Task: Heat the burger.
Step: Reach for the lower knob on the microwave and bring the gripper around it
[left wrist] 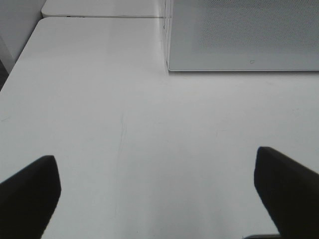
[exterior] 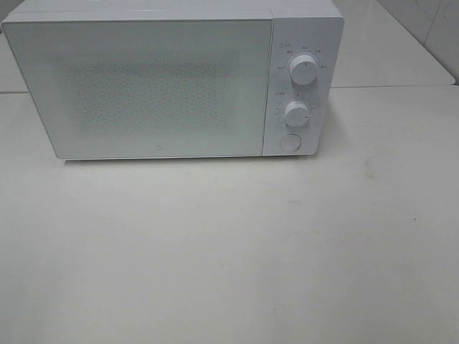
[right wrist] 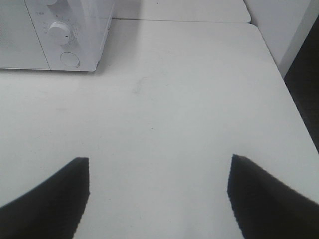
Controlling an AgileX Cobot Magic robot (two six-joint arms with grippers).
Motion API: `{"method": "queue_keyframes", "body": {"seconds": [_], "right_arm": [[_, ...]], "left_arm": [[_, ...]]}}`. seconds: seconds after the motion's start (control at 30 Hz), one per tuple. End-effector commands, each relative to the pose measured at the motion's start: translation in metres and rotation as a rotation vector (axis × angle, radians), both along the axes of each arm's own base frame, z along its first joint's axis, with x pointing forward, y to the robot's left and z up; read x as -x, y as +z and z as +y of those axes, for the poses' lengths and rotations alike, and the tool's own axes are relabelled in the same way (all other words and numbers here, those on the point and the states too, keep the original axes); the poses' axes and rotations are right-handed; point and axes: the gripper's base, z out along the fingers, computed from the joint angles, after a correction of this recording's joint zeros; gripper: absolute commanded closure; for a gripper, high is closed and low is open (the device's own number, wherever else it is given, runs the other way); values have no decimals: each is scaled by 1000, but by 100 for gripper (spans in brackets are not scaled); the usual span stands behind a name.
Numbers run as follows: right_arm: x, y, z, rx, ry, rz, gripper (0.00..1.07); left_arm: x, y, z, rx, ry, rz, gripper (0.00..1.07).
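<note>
On the left side of the white table (exterior: pixel 215 251), the left tool (left wrist: pixel 155 167) hangs over the surface. Its two dark fingers (left wrist: pixel 30 194) are spread wide and it holds nothing. Only table top shows between them. Ahead of it, well apart, is the near left corner of a white microwave (exterior: pixel 172 14).

The microwave stands at the back of the table, facing forward. Its door (exterior: pixel 143 86) is shut; the large pale panel has a fine dotted mesh pattern, and nothing behind it can be made out. To the right of the door is the control strip: an upper knob (exterior: pixel 303 70), a lower knob (exterior: pixel 295 113) just beneath it, and a round button (exterior: pixel 290 142) at the bottom. The small markings around the knobs are too fine to read.

Further right, the right tool (right wrist: pixel 159 164) hovers above the table, its fingers (right wrist: pixel 264 199) likewise set wide apart and gripping nothing. The microwave's control strip lies ahead of it, well apart.

The burger shows in none of the three views, so where it is cannot be told.
</note>
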Motion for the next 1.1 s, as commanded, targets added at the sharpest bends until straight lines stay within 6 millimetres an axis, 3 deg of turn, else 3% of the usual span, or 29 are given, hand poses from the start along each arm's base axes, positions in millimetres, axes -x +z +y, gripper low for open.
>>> {"method": "queue_keyframes", "body": {"seconds": [0.03,0.23,0.6,0.77,1.1], "right_arm": [[3,-1,0,-8,-8,-19,32],[2,8,1,-49,-10,-59,32],[-21,13,3,-42,-10,22,32],[-45,20,5,-39,-3,5,32],[-78,13,7,-45,5,-18,32]], "left_arm": [[2,0,0,0,5,-29,9],[2,0,0,0,5,-29,9],[2,0,0,0,5,-29,9],[2,0,0,0,5,-29,9],[2,0,0,0,5,-29,9]]}}
